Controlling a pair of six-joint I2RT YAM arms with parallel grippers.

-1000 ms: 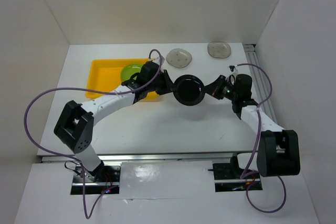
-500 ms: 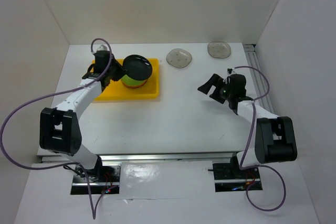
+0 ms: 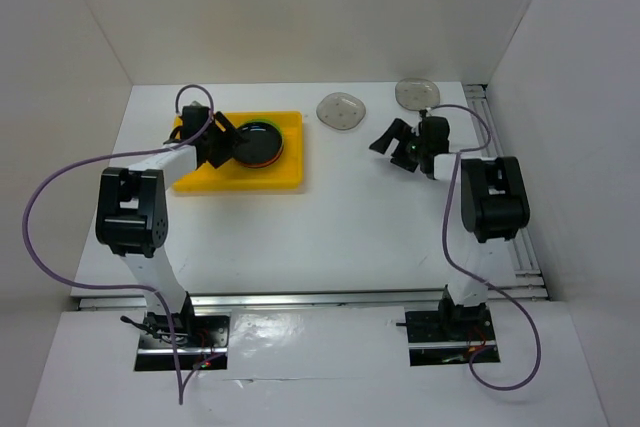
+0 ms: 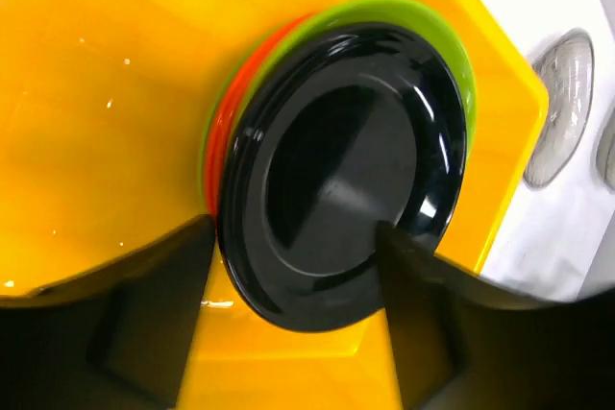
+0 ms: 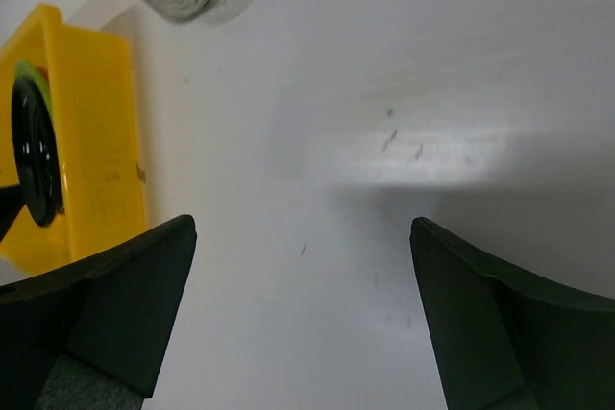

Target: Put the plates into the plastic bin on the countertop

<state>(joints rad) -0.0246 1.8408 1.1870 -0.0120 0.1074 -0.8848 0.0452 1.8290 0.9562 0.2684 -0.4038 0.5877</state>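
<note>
1. Plates: three lie stacked inside the bin (image 3: 200, 179), right of its middle. The black plate (image 3: 258, 142) is on top, face up and glossy.
2. In the left wrist view the orange plate (image 4: 223, 141) peeks out from under it at 9 o'clock. The green plate (image 4: 423, 18) shows as a rim from 12 to 2 o'clock.
3. The bin rests flat on the desk (image 3: 330, 232), in its 10 o'clock part, with its long side running 9 to 3.
4. The left fingers (image 3: 230, 143) hang over the bin at 9 o'clock of the stack, pointing toward 3. They are spread apart and clamp nothing. The black plate's near rim shows between their tips.
5. The left grey plate (image 3: 341, 111) lies on bare desk at 2 o'clock of the bin, near its far right corner but apart from it.
6. The right grey plate (image 3: 417, 94) lies at about 3 o'clock of the left one, slightly farther back. The two do not touch.
7. The right fingers (image 3: 388, 150) are at 7 o'clock of the right grey plate and 4 o'clock of the left one, pointing toward 9 to 10. They are wide apart with only desk between them.
8. The right wrist view shows one grey plate at 11 o'clock and the bin at 9 o'clock.
</note>
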